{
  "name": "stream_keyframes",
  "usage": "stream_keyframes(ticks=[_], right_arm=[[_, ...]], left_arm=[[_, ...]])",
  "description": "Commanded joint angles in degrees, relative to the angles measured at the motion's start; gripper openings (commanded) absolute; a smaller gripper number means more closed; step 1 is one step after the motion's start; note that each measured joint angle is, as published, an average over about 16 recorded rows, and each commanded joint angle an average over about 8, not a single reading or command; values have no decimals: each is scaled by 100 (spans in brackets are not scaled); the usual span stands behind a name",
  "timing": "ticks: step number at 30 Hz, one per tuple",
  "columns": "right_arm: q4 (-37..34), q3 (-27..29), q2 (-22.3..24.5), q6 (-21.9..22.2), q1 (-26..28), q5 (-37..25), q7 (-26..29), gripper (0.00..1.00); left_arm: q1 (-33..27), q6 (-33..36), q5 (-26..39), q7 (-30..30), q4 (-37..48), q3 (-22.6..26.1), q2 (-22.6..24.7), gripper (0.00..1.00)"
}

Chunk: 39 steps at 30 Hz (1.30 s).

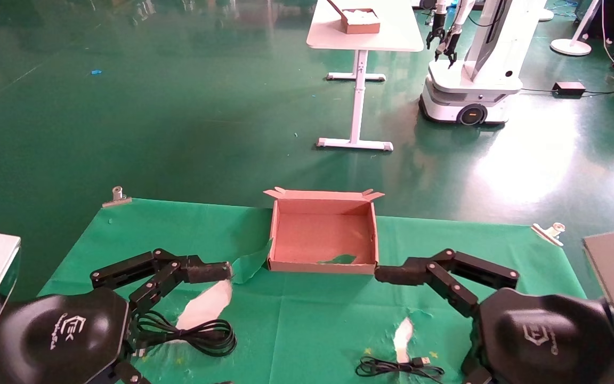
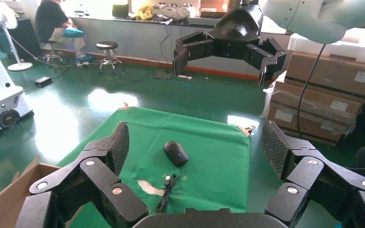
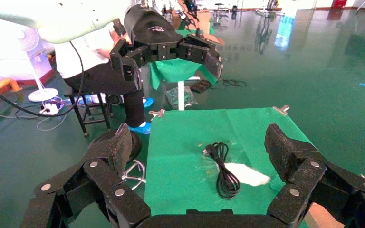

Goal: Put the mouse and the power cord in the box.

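My left end effector [image 1: 192,320] hangs wide open and empty just above the thick looped black power cord [image 1: 192,330], its loops running crosswise; right end effector [image 1: 419,325] open too.

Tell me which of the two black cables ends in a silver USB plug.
The thin mouse cable, lying near the right gripper. Its silver plug shows at the end. The power cord, by the left gripper, is thicker and looped.

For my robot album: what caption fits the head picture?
Both open pincers, left and right, hover beside the empty box.
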Motion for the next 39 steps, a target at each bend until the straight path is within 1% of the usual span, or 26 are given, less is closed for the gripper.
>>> stream_keyframes(ticks=[1, 6, 9, 11, 14, 18, 20, 23, 26, 34, 39], right_arm=[[1, 1, 1, -1, -1, 1, 0, 100], [15, -22, 29, -9, -7, -70, -11, 100], [107, -137, 131, -33, 27, -421, -27, 100], [195, -277, 213, -74, 115, -821, -28, 100], [317, -571, 293, -157, 369, -1598, 6, 100], [365, -1010, 235, -240, 817, -2620, 129, 100], [367, -1192, 180, -246, 992, -3014, 207, 100], [382, -1400, 99, -229, 1171, -3440, 333, 100], [385, -1496, 48, -207, 1244, -3643, 402, 100], [289, -1501, 33, -197, 1254, -3618, 348, 100], [265, -1533, 60, -183, 1291, -3647, 311, 100]], left_arm=[[1, 0, -6, -2, 0, -2, 2, 100], [-6, 3, 114, -12, -33, 39, -42, 100], [-84, -1, 420, -62, -131, 150, -114, 100], [-201, 8, 774, -120, -217, 281, -168, 100], [-524, 64, 1511, -209, -336, 563, -184, 100], [-1089, 169, 2791, -370, -395, 1092, -39, 100], [-1337, 190, 3417, -468, -401, 1359, 84, 100], [-1630, 178, 4235, -620, -426, 1709, 267, 100], [-1794, 145, 4745, -703, -452, 1919, 392, 100], [-1848, 52, 5016, -693, -349, 1998, 462, 100], [-1939, -287, 6022, -1065, -300, 2300, 811, 100]])
